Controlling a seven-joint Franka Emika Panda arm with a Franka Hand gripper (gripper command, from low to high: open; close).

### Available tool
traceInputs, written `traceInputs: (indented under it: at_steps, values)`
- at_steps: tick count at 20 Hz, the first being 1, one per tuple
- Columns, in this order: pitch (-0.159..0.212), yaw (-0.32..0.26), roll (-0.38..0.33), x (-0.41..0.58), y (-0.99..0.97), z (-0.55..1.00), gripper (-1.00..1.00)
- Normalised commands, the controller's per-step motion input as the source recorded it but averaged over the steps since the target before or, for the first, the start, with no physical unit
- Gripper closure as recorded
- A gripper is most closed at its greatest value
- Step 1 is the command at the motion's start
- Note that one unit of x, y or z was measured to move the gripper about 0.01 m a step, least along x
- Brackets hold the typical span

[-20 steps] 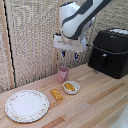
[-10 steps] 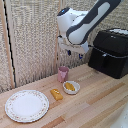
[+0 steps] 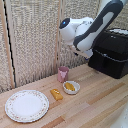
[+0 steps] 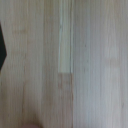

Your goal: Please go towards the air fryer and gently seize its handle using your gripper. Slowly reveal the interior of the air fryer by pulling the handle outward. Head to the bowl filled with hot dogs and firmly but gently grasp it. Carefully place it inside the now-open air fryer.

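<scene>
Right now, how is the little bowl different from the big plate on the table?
The bowl is small and deep with raised sides; the plate is much wider and flat. The bowl holds yellow-orange food pieces; the plate has nothing on it. The plate has a patterned rim; the bowl looks plain. Both are round, white and resting on the wooden table.

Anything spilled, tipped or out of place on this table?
Nothing stands out. The bowl, pink cup and plate sit upright on the table; an orange block lies loose beside the bowl. The air fryer drawer looks closed.
</scene>
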Motion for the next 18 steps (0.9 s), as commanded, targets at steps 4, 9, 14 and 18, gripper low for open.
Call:
traceInputs:
  at_steps: [4, 9, 14, 18]
  values:
    - [-0.027, 0.070, -0.082, -0.039, -0.66, -0.16, -1.00]
    - [-0.023, 0.095, -0.063, -0.048, -0.69, -0.15, -1.00]
    - [-0.014, 0.096, -0.048, -0.051, -0.69, -0.17, -1.00]
    - [-0.017, 0.119, -0.027, -0.014, -0.69, -0.12, -1.00]
